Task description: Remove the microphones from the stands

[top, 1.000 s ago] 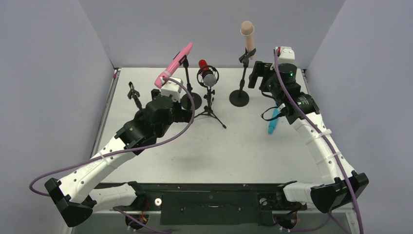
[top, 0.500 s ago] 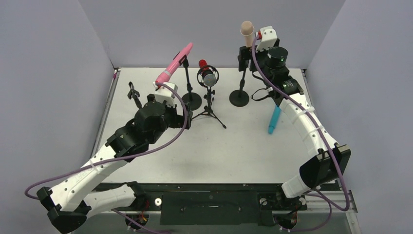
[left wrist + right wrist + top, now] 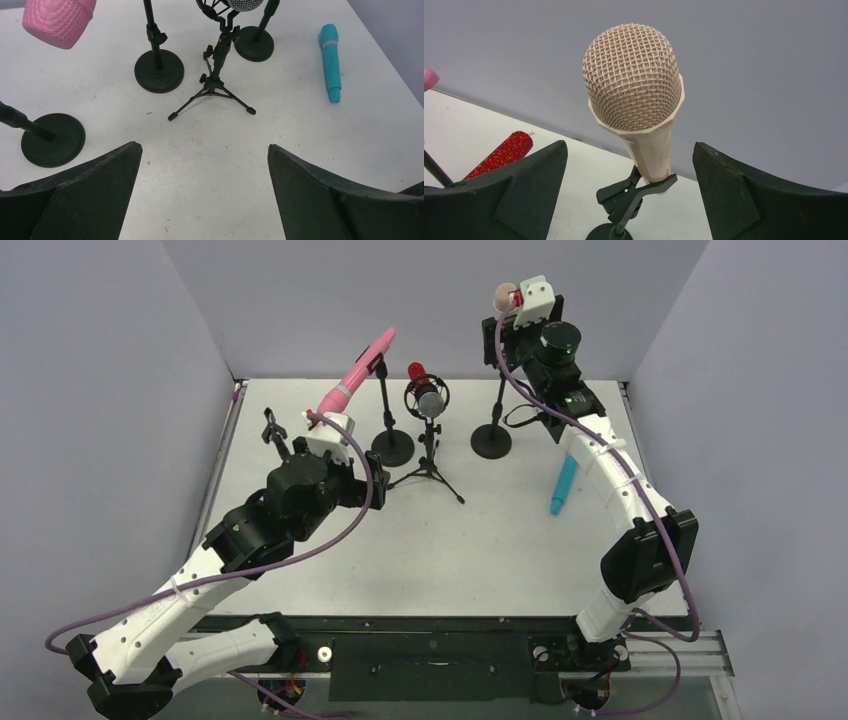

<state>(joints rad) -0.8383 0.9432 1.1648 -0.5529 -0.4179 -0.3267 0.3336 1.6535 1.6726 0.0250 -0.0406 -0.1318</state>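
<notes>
A beige microphone (image 3: 636, 85) stands upright in the black clip (image 3: 639, 187) of a round-based stand (image 3: 491, 441) at the back right. My right gripper (image 3: 629, 144) is open at the height of the microphone's handle. One finger is on each side of the handle and neither touches it. From above, the right gripper (image 3: 503, 328) covers most of the beige microphone (image 3: 505, 292). My left gripper (image 3: 202, 145) hangs open and empty over bare table, in front of the tripod, and shows from above as the left gripper (image 3: 380, 483).
A pink microphone (image 3: 355, 373) leans in its stand (image 3: 159, 71). A red and silver microphone (image 3: 425, 390) sits on a tripod (image 3: 215, 85). A teal microphone (image 3: 562, 487) lies on the table at the right. An empty stand (image 3: 52, 139) is at the left.
My right arm has risen and swung back-left from beside the stand to the beige microphone's handle. My left arm has barely moved.
</notes>
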